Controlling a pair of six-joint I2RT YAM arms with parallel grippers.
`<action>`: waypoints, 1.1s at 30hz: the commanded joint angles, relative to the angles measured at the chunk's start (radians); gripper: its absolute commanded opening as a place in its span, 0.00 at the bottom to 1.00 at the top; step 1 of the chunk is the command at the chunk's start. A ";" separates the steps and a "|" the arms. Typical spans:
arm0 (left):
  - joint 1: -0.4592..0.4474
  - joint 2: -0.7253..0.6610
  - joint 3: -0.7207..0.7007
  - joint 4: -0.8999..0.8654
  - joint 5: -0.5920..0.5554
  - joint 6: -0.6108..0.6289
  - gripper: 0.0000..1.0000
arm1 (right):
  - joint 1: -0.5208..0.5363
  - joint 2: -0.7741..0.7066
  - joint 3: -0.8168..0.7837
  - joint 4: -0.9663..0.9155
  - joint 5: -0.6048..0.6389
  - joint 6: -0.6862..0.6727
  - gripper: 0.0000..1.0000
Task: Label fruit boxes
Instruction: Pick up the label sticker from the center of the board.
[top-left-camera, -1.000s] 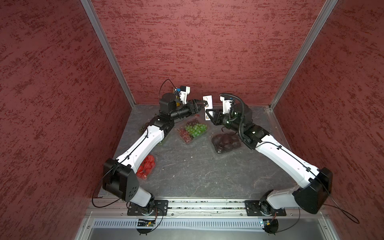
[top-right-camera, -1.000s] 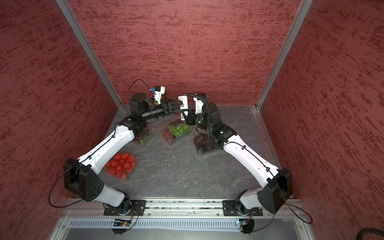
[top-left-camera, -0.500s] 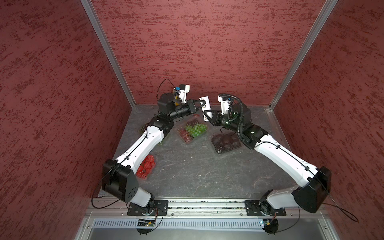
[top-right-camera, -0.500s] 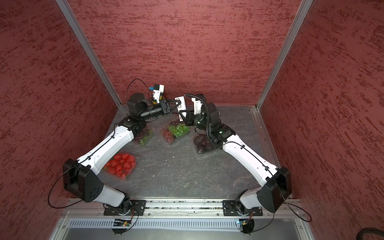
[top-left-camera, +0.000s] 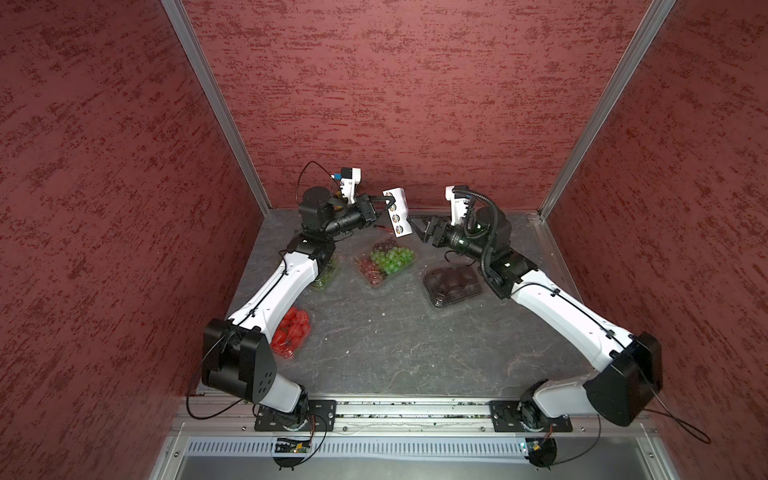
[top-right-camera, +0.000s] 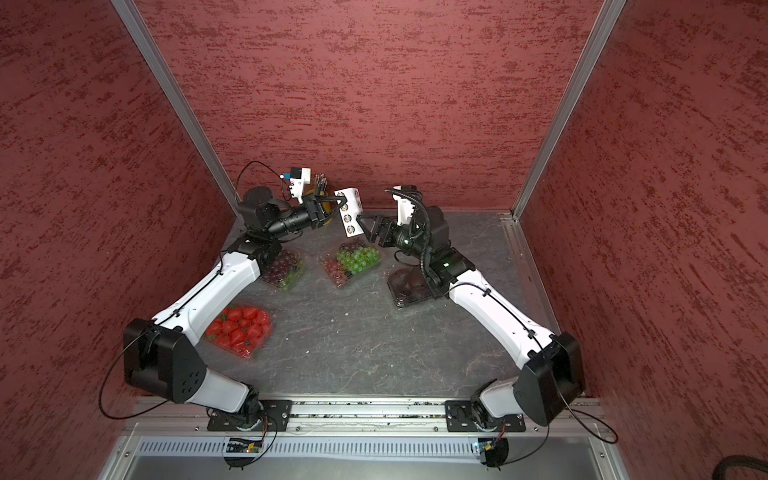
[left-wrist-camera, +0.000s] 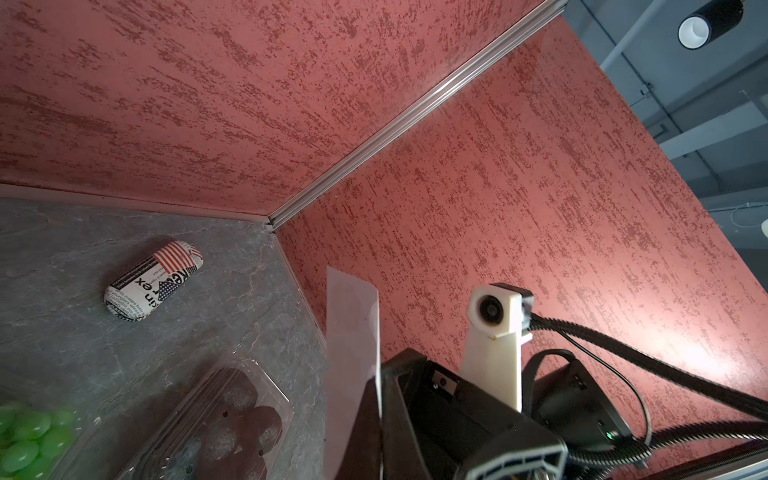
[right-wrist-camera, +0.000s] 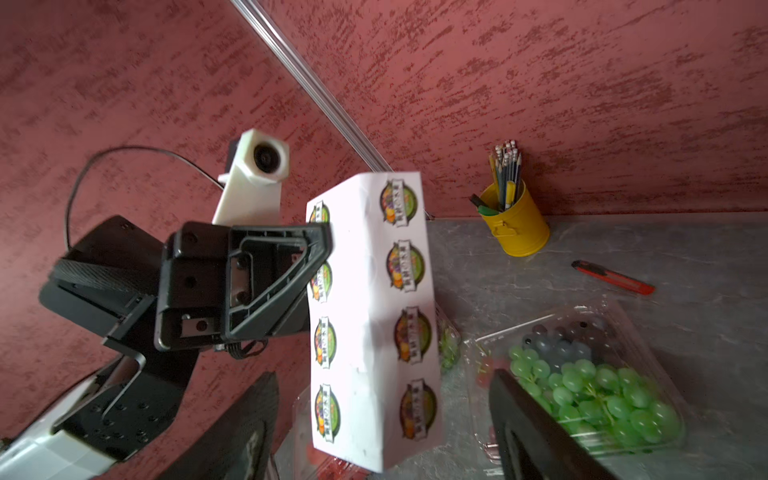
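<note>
My left gripper (top-left-camera: 388, 204) is shut on the edge of a white sheet of round stickers (top-left-camera: 397, 212), held upright above the back of the table; its fingers (right-wrist-camera: 320, 241) pinch the sheet (right-wrist-camera: 370, 324). My right gripper (top-left-camera: 417, 228) is open, its fingers (right-wrist-camera: 532, 432) standing either side of the sheet's lower end without touching it. Below lie the fruit boxes: green-and-red grapes (top-left-camera: 388, 259), dark fruit in a black tray (top-left-camera: 453, 284), strawberries (top-right-camera: 241, 330) and dark red grapes (top-right-camera: 284, 266), the last partly under my left arm.
A yellow pencil cup (right-wrist-camera: 515, 224) stands at the back wall, and a red box cutter (right-wrist-camera: 611, 276) lies near it. A printed glasses case (left-wrist-camera: 153, 280) lies in the back right corner. Red walls close three sides.
My left gripper shut on the sticker sheet, then my right gripper opened and let go of it. The sheet now hangs from the left gripper alone.
</note>
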 joint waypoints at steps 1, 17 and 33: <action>0.010 -0.050 -0.010 0.074 0.084 -0.035 0.00 | -0.050 -0.007 -0.023 0.258 -0.167 0.144 0.79; -0.002 -0.070 -0.023 0.080 0.193 -0.039 0.00 | -0.082 0.198 0.011 0.811 -0.461 0.532 0.66; -0.009 -0.075 -0.043 0.097 0.220 -0.040 0.00 | -0.068 0.256 0.078 0.833 -0.495 0.565 0.44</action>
